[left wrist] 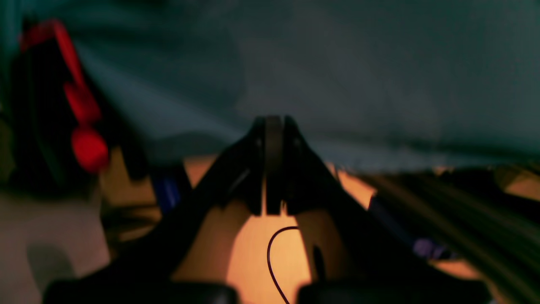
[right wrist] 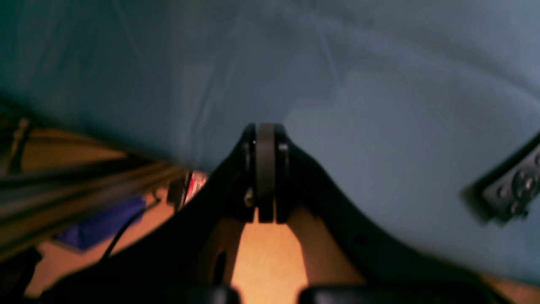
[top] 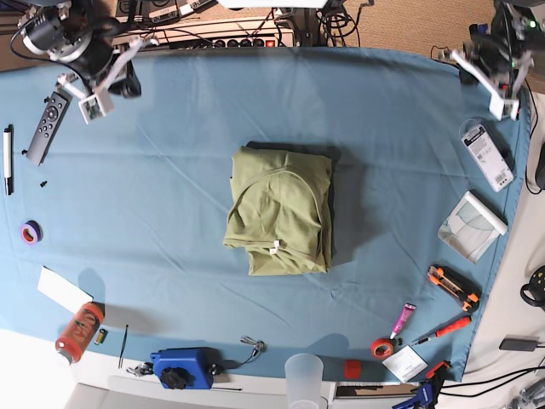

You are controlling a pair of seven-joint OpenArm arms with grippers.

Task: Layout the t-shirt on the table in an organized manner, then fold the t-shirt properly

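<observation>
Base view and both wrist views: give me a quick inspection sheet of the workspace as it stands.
Surface: table under a light-blue cloth, slightly wrinkled.
Job's things: t-shirt folded into a compact rectangle at centre, white tag showing at its near edge.
Clutter: remote, pen and tape roll on one side; red can, blue device and plastic cup along the near edge; cutter and screwdriver near the other corner.
Grippers: left tool and right tool shut, empty, both away from the shirt.
Cables: bundle behind the far edge.
Surroundings: wooden floor.
</observation>
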